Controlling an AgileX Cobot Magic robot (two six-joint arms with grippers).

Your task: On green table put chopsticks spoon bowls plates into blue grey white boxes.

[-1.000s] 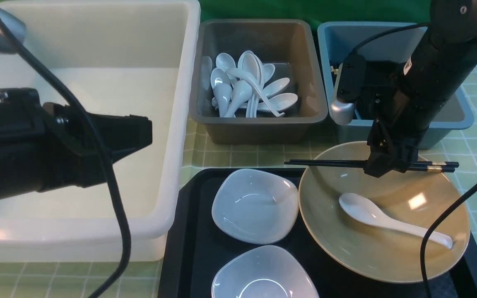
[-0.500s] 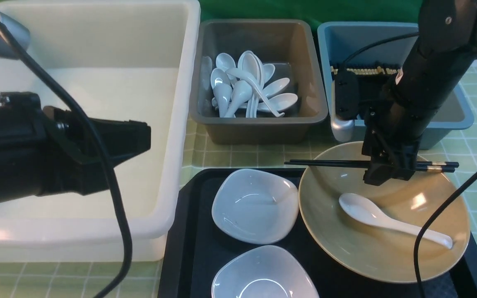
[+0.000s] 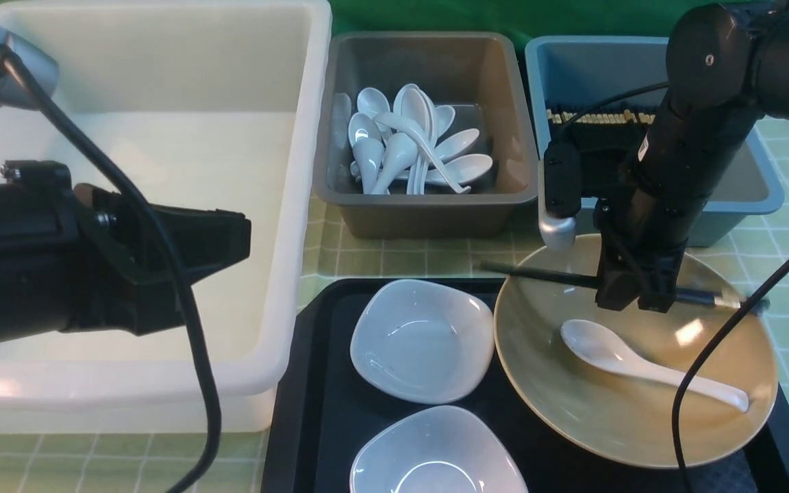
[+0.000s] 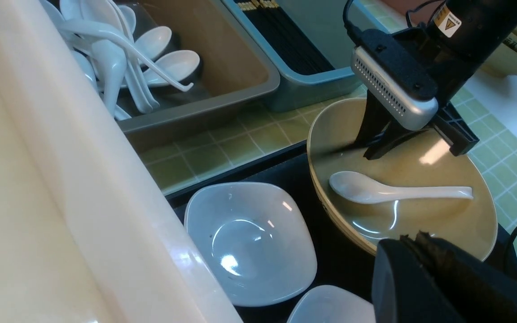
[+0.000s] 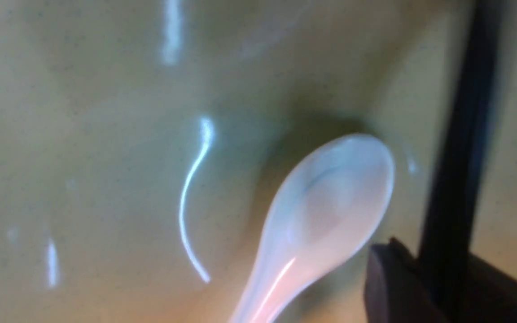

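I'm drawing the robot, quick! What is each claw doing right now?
Left gripper: closed, nothing seen in it.
Right gripper: closed on the chopsticks.

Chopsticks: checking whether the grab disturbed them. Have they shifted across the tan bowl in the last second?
Yes. The chopsticks tilted: their right end dropped toward the camera, measured against the tan bowl and its rim.

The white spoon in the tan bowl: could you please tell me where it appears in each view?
Front view: the spoon lies lower right, inside the tan bowl, scoop pointing left.
Left wrist view: the spoon lies across that bowl's middle.
Right wrist view: only its scoop shows, close up against the bowl.
Shared landmark: the black chopsticks beside the scoop.
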